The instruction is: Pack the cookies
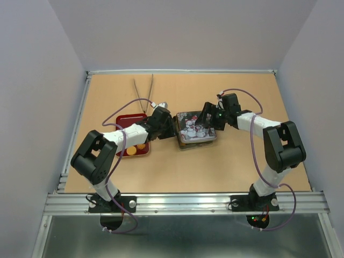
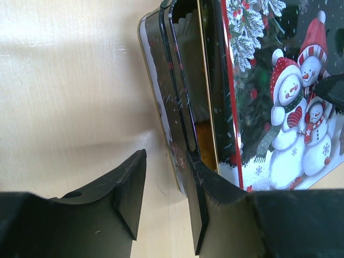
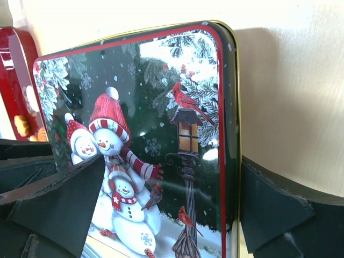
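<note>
**Both grippers at the snowman tin, loose cookies on the tray**

At the table's point(image 1: 242, 166) 9 o'clock a red tray point(image 1: 126, 121) lies partly under the left arm. Orange cookies point(image 1: 141, 147) show at its near end. In the right wrist view they appear as a small orange cluster point(image 3: 21, 124) against the tray's red wall point(image 3: 16, 59).

A pair of metal tongs point(image 1: 139, 97) lies at 11 o'clock, well apart from the tray's cookies.

The left gripper point(image 1: 173, 129) sits at the tin's point(image 1: 196, 129) 9 o'clock side. Its wrist view shows the fingers point(image 2: 131, 188) partly apart, with the tin's side edge and bare table between them point(image 2: 165, 161). The right-hand finger touches the tin's corner. It has hold of nothing.

The tin sits at the table's centre. Its snowman lid point(image 2: 279, 107) rests askew, leaving a gap along the side. White pleated paper point(image 2: 188, 24) and something orange point(image 2: 207, 137) show in the gap; whether that is a cookie I cannot tell.

The right gripper point(image 1: 207, 119) is at the tin's 2 o'clock. Its jaws are spread wide point(image 3: 172, 166), one finger point(image 3: 59, 199) in front of the lid point(image 3: 150, 134) and the other just past its edge. It is clasping nothing.
</note>
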Robot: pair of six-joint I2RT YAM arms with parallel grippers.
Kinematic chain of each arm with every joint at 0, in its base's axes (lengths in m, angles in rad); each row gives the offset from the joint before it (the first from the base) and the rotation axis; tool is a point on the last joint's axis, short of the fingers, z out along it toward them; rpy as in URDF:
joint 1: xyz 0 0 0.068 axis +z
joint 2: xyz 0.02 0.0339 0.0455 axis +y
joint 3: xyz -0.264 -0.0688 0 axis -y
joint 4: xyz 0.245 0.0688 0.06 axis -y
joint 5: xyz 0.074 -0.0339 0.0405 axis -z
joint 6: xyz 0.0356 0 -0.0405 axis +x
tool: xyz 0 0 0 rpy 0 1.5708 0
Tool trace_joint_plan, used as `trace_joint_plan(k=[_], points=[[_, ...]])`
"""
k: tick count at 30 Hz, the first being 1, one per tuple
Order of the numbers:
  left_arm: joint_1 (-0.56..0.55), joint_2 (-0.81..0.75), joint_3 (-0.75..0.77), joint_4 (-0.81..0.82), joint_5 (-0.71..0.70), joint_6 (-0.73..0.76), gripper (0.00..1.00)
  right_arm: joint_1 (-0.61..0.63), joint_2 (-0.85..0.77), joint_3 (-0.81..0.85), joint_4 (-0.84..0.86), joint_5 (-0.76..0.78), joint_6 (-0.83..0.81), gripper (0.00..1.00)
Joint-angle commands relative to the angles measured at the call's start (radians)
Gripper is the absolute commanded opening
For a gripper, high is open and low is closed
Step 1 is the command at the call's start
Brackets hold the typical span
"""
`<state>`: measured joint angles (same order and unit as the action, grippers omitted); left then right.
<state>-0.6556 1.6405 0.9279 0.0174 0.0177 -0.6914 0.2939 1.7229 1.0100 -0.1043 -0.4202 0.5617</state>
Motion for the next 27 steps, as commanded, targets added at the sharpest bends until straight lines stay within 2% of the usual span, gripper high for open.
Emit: trace_joint_plan(k=[1,10,27], points=[[-0.053,0.038,0.019,0.013,0.073,-0.013,0.46,0.039,-0.034,0.030,0.055,-0.163,0.032,1.00],[-0.058,0.038,0.023,0.006,0.067,-0.011,0.46,0.039,-0.020,0.091,-0.100,0.055,-0.039,1.00],[-0.062,0.039,0.026,0.001,0.065,-0.010,0.46,0.028,-0.071,0.174,-0.158,0.136,-0.086,1.00]])
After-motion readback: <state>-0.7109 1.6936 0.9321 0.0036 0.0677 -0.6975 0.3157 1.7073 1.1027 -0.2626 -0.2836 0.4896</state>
